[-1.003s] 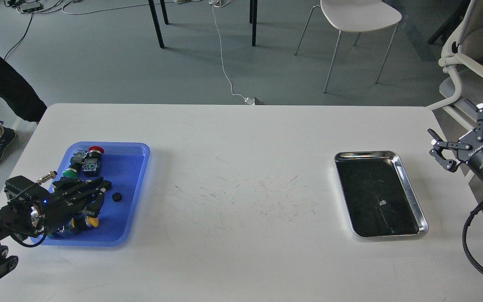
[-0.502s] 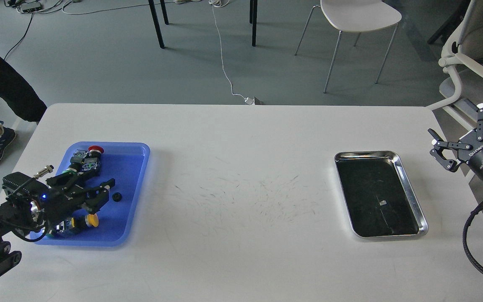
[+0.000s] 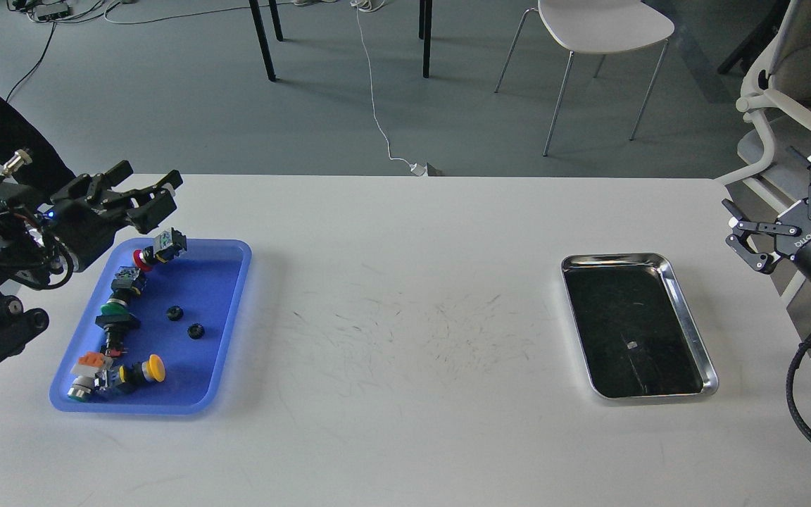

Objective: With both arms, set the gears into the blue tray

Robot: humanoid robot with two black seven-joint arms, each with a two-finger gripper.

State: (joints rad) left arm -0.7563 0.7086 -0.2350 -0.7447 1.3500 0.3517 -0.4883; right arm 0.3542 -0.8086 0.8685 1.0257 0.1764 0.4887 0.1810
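The blue tray (image 3: 226, 282) lies on the left side of the white table. Two black gears rest in its middle, one (image 3: 174, 313) just up-left of the other (image 3: 196, 329). Several push-button switches (image 3: 120, 320) line the tray's left side. My left gripper (image 3: 155, 191) hovers open and empty above the tray's far left corner. My right gripper (image 3: 778, 225) hangs open and empty beyond the table's right edge, right of the steel tray.
A shiny steel tray (image 3: 687, 317) with a dark bottom sits on the right of the table (image 3: 405, 338). A white chair (image 3: 602, 35) and table legs stand on the floor behind. An office chair (image 3: 800, 91) is close to my right arm.
My left gripper opened and rose up and back from the middle of the blue tray to above its far corner. A second gear now shows in the tray. The right arm barely shifted.
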